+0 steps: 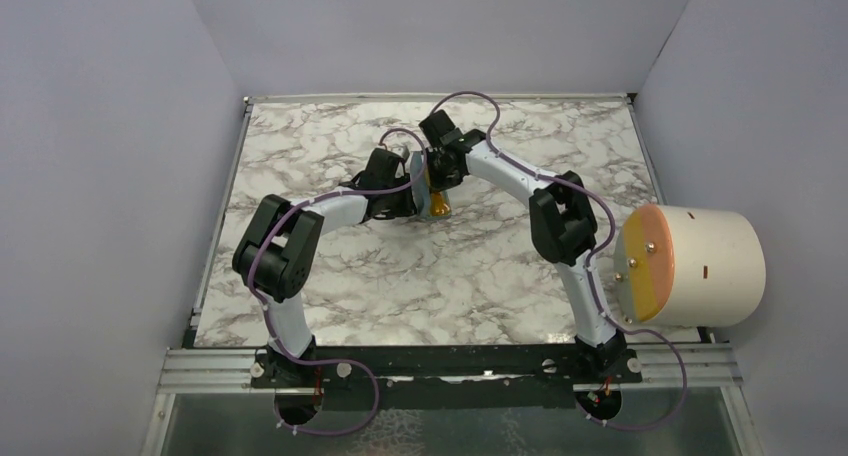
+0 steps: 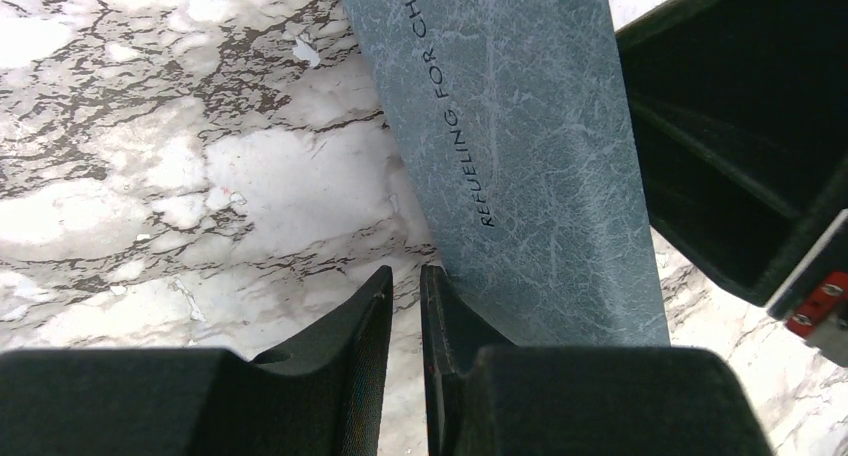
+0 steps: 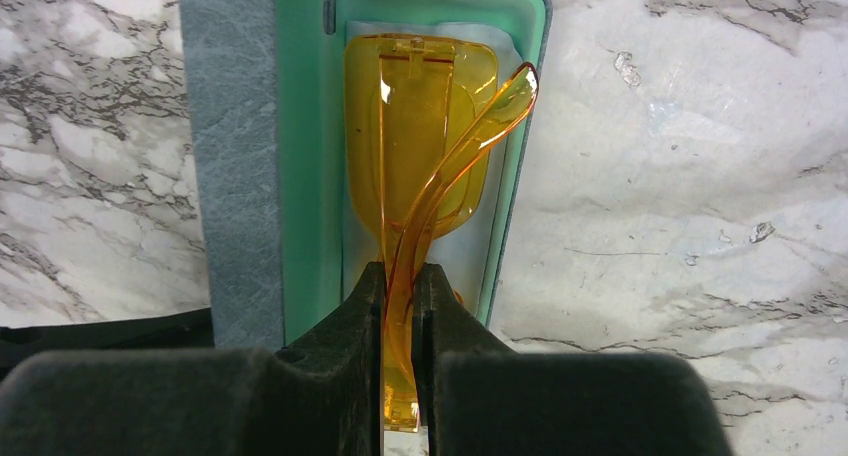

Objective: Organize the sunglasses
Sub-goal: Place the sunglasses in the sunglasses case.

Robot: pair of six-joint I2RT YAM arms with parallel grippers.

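The sunglasses, folded and orange-amber, hang lengthwise over the open case. My right gripper is shut on one of their temple arms. The blue-grey case lies open with its teal inside up, and a pale cloth lies in it under the sunglasses. From above, the sunglasses and the case sit mid-table between both wrists. My left gripper stands at the left edge of the case lid. Its fingers are a narrow gap apart, with only marble showing between them.
The right arm's black wrist crowds the upper right of the left wrist view. A white cylinder with an orange face overhangs the table's right edge. Grey walls close in the marble table on three sides.
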